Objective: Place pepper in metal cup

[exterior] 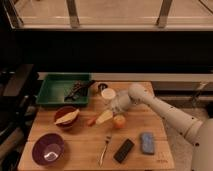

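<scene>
At frame ctr, low over table (80,142): gripper (105,116), spread wide, holding nothing, just right of pepper (91,120). Not yet grasped; lift & drop into metal cup (101,87), upper ctr, all yet to do.

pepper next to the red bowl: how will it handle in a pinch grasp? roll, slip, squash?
The pepper is slim and tapered and lies flat on the table, so an off-centre nudge would probably roll or pivot it. It is small, so likely light. Its skin looks smooth, so it may slip. The gripper sits open right beside it, near the orange fruit.
</scene>
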